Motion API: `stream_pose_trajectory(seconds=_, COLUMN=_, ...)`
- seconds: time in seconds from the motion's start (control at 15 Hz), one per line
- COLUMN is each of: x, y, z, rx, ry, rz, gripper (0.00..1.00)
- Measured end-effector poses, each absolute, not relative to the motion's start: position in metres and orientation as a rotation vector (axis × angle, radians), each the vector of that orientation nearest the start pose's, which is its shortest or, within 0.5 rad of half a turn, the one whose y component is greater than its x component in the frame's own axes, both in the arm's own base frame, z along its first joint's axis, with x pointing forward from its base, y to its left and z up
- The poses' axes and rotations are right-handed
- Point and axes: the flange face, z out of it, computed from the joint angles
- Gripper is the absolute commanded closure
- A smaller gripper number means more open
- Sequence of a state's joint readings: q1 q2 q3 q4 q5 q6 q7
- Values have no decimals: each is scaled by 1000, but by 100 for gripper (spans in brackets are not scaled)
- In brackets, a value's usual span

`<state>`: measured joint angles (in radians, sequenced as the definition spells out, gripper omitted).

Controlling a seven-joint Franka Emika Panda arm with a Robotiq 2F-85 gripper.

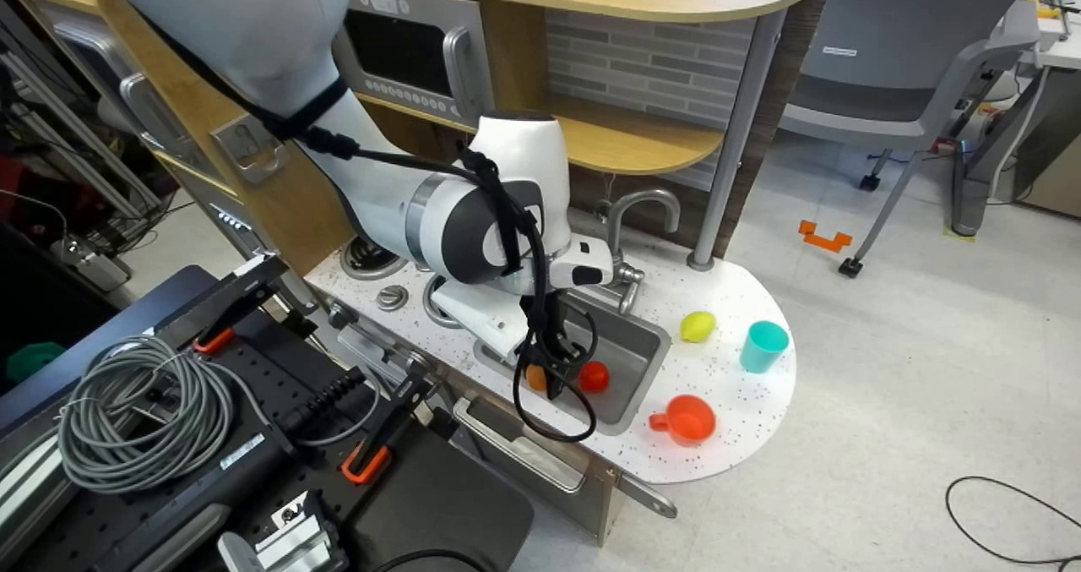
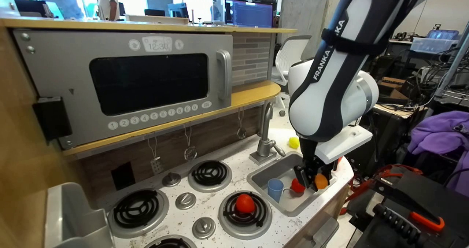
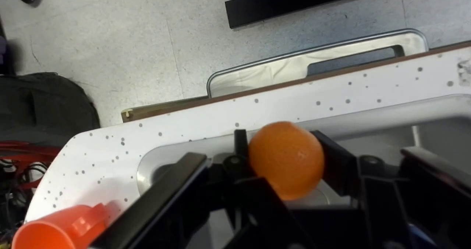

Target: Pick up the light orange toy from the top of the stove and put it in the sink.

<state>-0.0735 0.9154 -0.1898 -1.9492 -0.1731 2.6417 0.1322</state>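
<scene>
The light orange toy is a round orange ball [image 3: 286,164], held between the two black fingers of my gripper [image 3: 283,146] in the wrist view. The fingers touch it on both sides. In both exterior views the orange toy [image 1: 535,378] [image 2: 321,181] shows at the gripper [image 2: 310,178], over the grey sink [image 1: 639,356] near its front edge. Its exact height above the sink floor is hard to tell. The sink [image 2: 258,184] is set in the white speckled counter. The stove top [image 2: 223,184] with black coil burners lies beside the sink.
A red toy [image 2: 244,203] sits on a burner. Another red toy [image 1: 594,377] and a blue cup [image 2: 274,189] are in the sink. The faucet [image 1: 616,234] stands behind it. A lemon [image 1: 698,326], teal cup [image 1: 763,347] and orange-red cup [image 1: 688,420] stand on the counter.
</scene>
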Motion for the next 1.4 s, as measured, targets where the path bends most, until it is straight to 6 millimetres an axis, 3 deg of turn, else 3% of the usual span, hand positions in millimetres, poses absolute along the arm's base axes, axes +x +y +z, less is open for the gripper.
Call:
stream_pose_trajectory(seconds=0.47, x=566, y=-139, z=-13, rx=-3344, ry=373, rz=298, gripper=80)
stream_pose_trajectory(seconds=0.93, x=577, y=-134, z=-31, rx=-3358, ry=343, rz=317, gripper=80)
stream_pose_trajectory(seconds=1.13, x=580, y=-137, z=-37, rx=-3361, ry=266, rz=322, gripper=80)
stream_pose_trajectory(seconds=1.4, x=577, y=-138, z=-46, rx=-3308, ry=13, rz=354, gripper=80)
